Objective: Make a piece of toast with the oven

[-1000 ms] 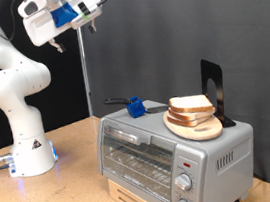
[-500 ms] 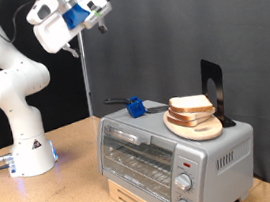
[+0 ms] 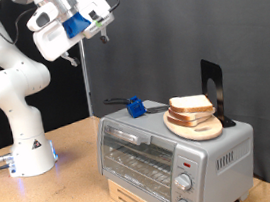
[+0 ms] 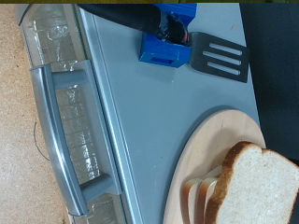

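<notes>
The silver-grey oven [image 3: 172, 148] stands on the wooden table with its glass door shut; the wrist view shows its door handle [image 4: 64, 140] and grey top. A round wooden plate [image 3: 195, 127] on the oven's top carries a small stack of bread slices [image 3: 190, 105]. The pale top slice with its brown crust shows in the wrist view [image 4: 262, 185]. My gripper [image 3: 102, 32] hangs high in the air, towards the exterior view's top left of the oven, and is empty. Its fingers do not show in the wrist view.
A black spatula [image 4: 219, 58] in a blue holder [image 4: 168, 45] lies on the oven's top behind the plate [image 4: 217, 140]. A black upright stand [image 3: 212, 90] rises at the oven's back right. The white robot base [image 3: 25, 147] stands at the left.
The hand has swung to the exterior view's right and slightly down, tilting towards the oven. Oven, plate and bread have not moved.
</notes>
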